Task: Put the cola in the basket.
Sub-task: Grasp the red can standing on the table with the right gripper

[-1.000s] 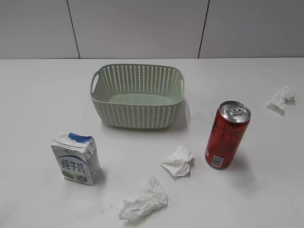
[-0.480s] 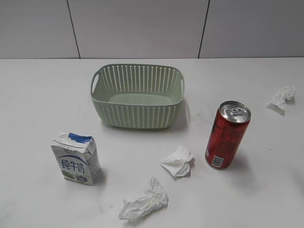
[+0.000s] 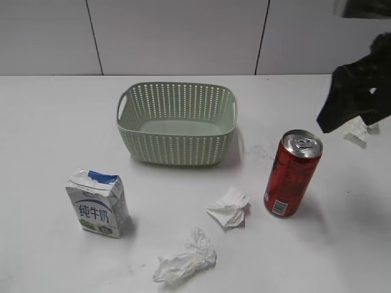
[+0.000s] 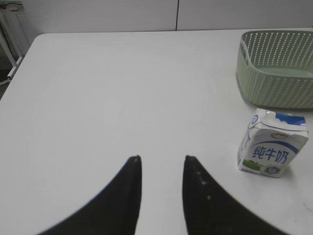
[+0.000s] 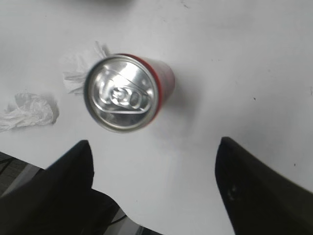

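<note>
The cola [image 3: 292, 174], a tall red can with a silver top, stands upright on the white table, to the right of the pale green basket [image 3: 177, 149]. The basket holds nothing. My right gripper [image 3: 348, 104] hangs above the table, up and to the right of the can, apart from it. In the right wrist view the can [image 5: 124, 93] shows from above, beyond my wide-open, empty right gripper [image 5: 154, 144]. My left gripper [image 4: 161, 159] is open and empty over bare table, far left of the basket [image 4: 274, 90]. It does not show in the exterior view.
A white-and-blue milk carton [image 3: 98, 204] stands front left, also in the left wrist view [image 4: 271, 147]. Crumpled tissues lie at the front middle [image 3: 229, 207], the front [image 3: 186, 256] and the far right [image 3: 363, 125]. Two of them show beside the can [image 5: 29, 110].
My right gripper has come into the exterior view at the upper right, partly covering the far-right tissue. The can, basket and carton have not moved.
</note>
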